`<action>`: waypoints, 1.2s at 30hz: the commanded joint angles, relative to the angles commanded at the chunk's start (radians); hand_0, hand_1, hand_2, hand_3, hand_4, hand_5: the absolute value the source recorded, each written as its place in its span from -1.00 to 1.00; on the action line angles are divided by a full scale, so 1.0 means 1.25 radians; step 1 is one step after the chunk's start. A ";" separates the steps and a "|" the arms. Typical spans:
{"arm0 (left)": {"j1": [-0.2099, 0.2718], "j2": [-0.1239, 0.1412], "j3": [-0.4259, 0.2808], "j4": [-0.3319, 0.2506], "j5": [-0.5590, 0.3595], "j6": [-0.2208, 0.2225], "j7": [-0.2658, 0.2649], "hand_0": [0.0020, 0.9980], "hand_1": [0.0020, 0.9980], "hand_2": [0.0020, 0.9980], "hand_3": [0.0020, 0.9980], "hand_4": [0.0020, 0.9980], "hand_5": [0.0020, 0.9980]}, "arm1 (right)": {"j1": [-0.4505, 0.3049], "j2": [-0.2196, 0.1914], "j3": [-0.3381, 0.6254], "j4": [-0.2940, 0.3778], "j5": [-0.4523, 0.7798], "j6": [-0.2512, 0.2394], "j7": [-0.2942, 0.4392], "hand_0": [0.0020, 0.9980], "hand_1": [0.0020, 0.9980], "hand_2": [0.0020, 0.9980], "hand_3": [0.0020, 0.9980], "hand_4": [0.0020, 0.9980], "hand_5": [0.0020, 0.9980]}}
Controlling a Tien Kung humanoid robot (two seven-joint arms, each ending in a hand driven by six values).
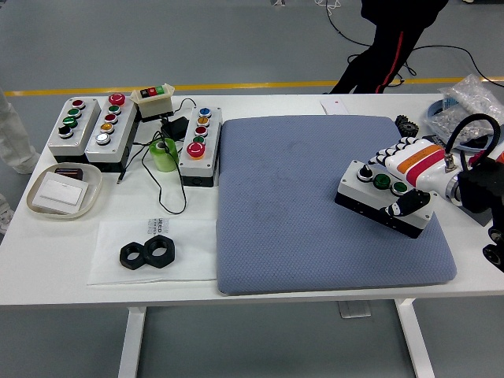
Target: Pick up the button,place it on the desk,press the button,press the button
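Your button box [382, 197] is sitting on the blue mat [315, 197], near the mat's right side and turned a bit crooked. It is a white box with a black bottom. You are seeing a black knob and two green buttons on its top.

Your right hand [408, 175] is coming in from the right and lying over the right end of the box. A dark thumb [399, 206] is reaching across the top near that end, just where a fourth button would be. The other fingers are spread along the far edge, so the hand is holding nothing. It looks like you are about to grab. You cannot tell from here if the button is going all the way down.

Your left hand is not showing.

The box looks hard and stiff, and maybe a little heavy for its size. Its sides look smooth, so it could be slippery. The mat under it is soft, so the box may be tipping or sliding when you are pushing near one end. Push straight down on the button. If you need to lift the box, take it by its two long sides, near the middle, away from the buttons.

A person [394, 39] is standing at the far side, touching nothing
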 joint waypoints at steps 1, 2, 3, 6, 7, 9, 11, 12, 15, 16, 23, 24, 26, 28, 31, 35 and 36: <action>0.000 0.000 0.001 0.000 -0.001 0.000 0.000 0.48 0.83 0.97 0.88 0.22 1.00 | 0.000 0.003 0.001 -0.003 0.000 -0.002 -0.002 0.93 0.83 0.89 0.85 0.82 0.08; 0.001 0.000 0.002 0.000 -0.002 0.000 -0.001 0.48 0.83 0.97 0.88 0.22 1.00 | 0.000 0.004 0.002 -0.005 0.000 -0.002 -0.002 0.93 0.83 0.89 0.85 0.82 0.08; 0.001 0.001 0.003 0.000 -0.003 0.000 -0.001 0.48 0.83 0.97 0.88 0.22 1.00 | 0.000 0.006 0.002 -0.007 0.000 -0.003 -0.005 0.93 0.83 0.89 0.85 0.82 0.08; 0.001 0.001 0.006 0.000 -0.005 0.000 -0.001 0.48 0.83 0.97 0.88 0.22 1.00 | 0.000 0.017 0.003 -0.021 0.000 -0.006 -0.014 0.93 0.82 0.88 0.91 0.80 0.10; 0.001 0.001 0.008 0.000 -0.008 0.000 -0.001 0.48 0.83 0.97 0.88 0.22 1.00 | -0.001 0.024 0.005 -0.029 0.000 -0.006 -0.020 0.93 0.82 0.88 0.91 0.80 0.10; 0.000 0.001 0.010 0.000 -0.008 0.000 -0.001 0.48 0.83 0.97 0.88 0.22 1.00 | 0.000 0.028 0.005 -0.037 0.000 0.000 -0.024 0.93 0.82 0.88 0.91 0.80 0.10; 0.000 0.001 0.013 0.000 -0.012 0.000 -0.002 0.48 0.83 0.97 0.88 0.22 1.00 | 0.001 0.032 0.007 -0.045 0.000 0.003 -0.027 0.93 0.82 0.88 0.91 0.80 0.10; 0.000 0.001 0.016 0.000 -0.015 0.000 -0.003 0.48 0.83 0.97 0.88 0.22 1.00 | 0.001 0.033 0.007 -0.048 0.000 0.004 -0.027 0.93 0.82 0.89 0.91 0.81 0.07; 0.001 0.002 0.021 0.000 -0.020 0.000 -0.004 0.48 0.83 0.97 0.88 0.22 1.00 | 0.001 0.034 0.009 -0.053 0.000 0.009 -0.027 0.93 0.82 0.89 0.91 0.81 0.07; 0.000 0.002 0.022 0.000 -0.021 0.000 -0.004 0.48 0.83 0.97 0.88 0.22 1.00 | 0.002 0.035 0.010 -0.056 0.000 0.011 -0.027 0.93 0.82 0.89 0.91 0.81 0.07; -0.001 0.002 0.031 0.000 -0.028 0.000 -0.006 0.48 0.83 0.97 0.88 0.22 1.00 | 0.002 0.047 0.014 -0.072 0.000 0.015 -0.026 0.92 0.82 0.89 0.90 0.82 0.05; -0.001 0.003 0.033 0.000 -0.030 0.000 -0.006 0.48 0.83 0.97 0.88 0.22 1.00 | 0.001 0.048 0.014 -0.074 0.000 0.016 -0.026 0.92 0.82 0.89 0.89 0.82 0.04; -0.002 0.003 0.035 0.000 -0.033 0.000 -0.007 0.48 0.83 0.97 0.88 0.22 1.00 | 0.000 0.049 0.015 -0.078 0.000 0.015 -0.027 0.92 0.82 0.89 0.89 0.82 0.04; -0.002 0.003 0.040 0.000 -0.037 0.001 -0.008 0.48 0.83 0.97 0.88 0.22 1.00 | -0.001 0.053 0.014 -0.081 0.000 0.015 -0.026 0.92 0.82 0.89 0.89 0.82 0.04; -0.003 0.003 0.041 0.000 -0.038 0.001 -0.008 0.48 0.83 0.97 0.88 0.22 1.00 | -0.003 0.058 0.015 -0.084 0.000 0.013 -0.027 0.92 0.81 0.89 0.88 0.84 0.02; -0.003 0.003 0.043 0.000 -0.039 0.001 -0.009 0.48 0.83 0.97 0.89 0.22 1.00 | -0.006 0.065 0.019 -0.088 0.000 0.012 -0.027 0.92 0.81 0.89 0.87 0.83 0.00; -0.004 0.003 0.044 0.000 -0.040 0.001 -0.009 0.48 0.83 0.97 0.89 0.22 1.00 | -0.008 0.068 0.021 -0.091 0.000 0.011 -0.028 0.92 0.81 0.89 0.87 0.83 0.00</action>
